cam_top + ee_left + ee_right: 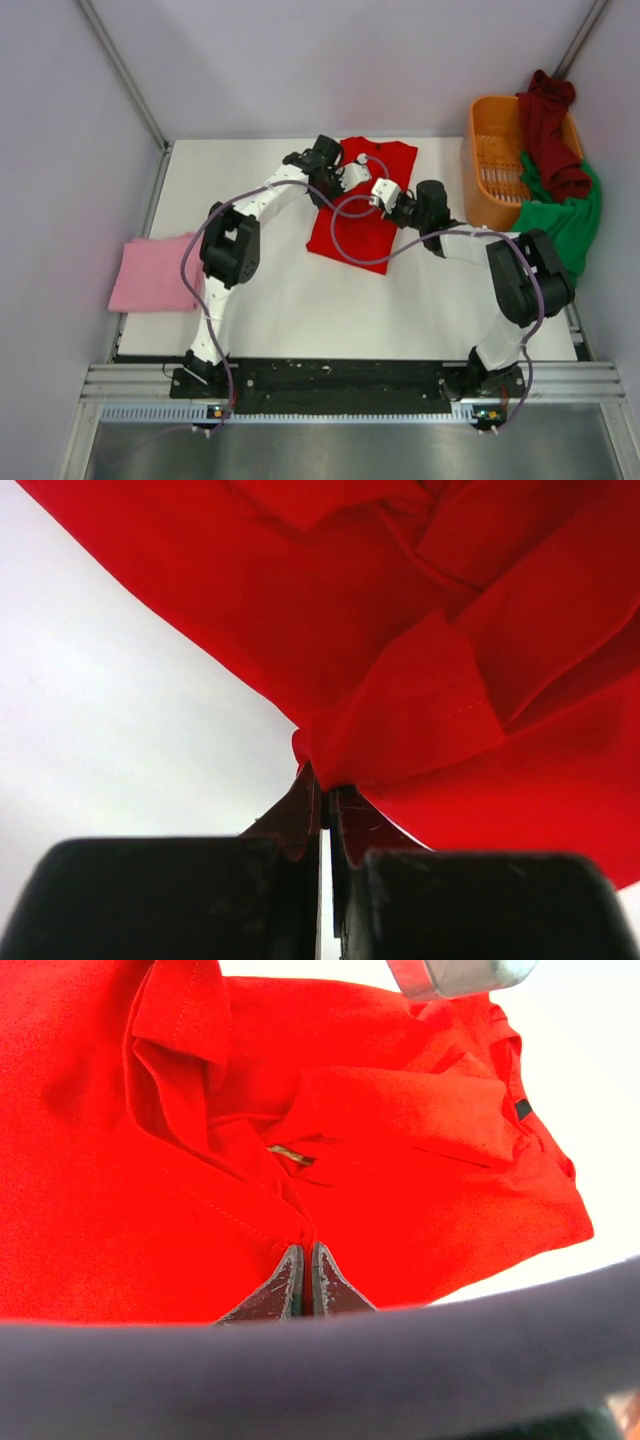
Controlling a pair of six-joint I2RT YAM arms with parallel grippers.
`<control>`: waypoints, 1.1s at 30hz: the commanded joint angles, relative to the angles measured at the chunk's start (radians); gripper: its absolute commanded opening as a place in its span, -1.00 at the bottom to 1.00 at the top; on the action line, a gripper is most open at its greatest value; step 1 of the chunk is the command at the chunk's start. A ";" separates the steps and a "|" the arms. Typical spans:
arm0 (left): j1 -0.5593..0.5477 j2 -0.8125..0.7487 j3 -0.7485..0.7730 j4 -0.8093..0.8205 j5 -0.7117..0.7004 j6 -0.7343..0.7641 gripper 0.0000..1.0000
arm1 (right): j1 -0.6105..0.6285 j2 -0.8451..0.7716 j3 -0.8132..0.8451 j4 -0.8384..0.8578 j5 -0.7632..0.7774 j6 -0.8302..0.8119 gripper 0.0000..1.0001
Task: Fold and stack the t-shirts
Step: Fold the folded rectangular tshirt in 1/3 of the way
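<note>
Left end effector [325, 780] and right end effector [303, 1250] tight on red t-shirt [402, 165]

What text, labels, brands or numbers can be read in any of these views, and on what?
Nothing is legible in any view.
red t-shirt: no lettering shows on the visible cloth.
small tan tag among the shirt's folds: too blurred to read.
dark tab at the shirt's edge: too small to read.
pale strip along the near rail: fine marks, too small to read.
</note>
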State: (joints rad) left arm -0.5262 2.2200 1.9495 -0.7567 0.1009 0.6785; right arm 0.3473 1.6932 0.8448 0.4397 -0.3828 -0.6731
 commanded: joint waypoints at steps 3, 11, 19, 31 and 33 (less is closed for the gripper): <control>0.011 0.056 0.098 0.031 -0.030 -0.046 -1.00 | -0.027 0.046 0.094 -0.009 0.025 -0.075 -1.00; 0.014 0.079 0.097 0.066 -0.085 -0.074 -0.78 | -0.033 0.121 0.169 -0.115 0.117 -0.091 -0.96; 0.038 0.112 0.196 0.292 -0.250 -0.168 -0.08 | -0.079 0.232 0.299 -0.050 0.332 -0.007 -0.48; 0.071 -0.233 -0.119 0.034 0.466 0.161 -0.14 | -0.039 -0.202 0.010 -0.251 -0.123 -0.129 -0.05; 0.060 -0.305 -0.246 -0.018 0.517 0.290 -0.08 | 0.002 -0.263 -0.058 -0.329 -0.130 -0.213 -0.04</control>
State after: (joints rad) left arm -0.4366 2.1208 1.9018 -0.6392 0.2684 0.6693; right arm 0.2779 1.5551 0.8860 0.2516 -0.3416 -0.7341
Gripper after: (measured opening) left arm 0.436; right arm 0.474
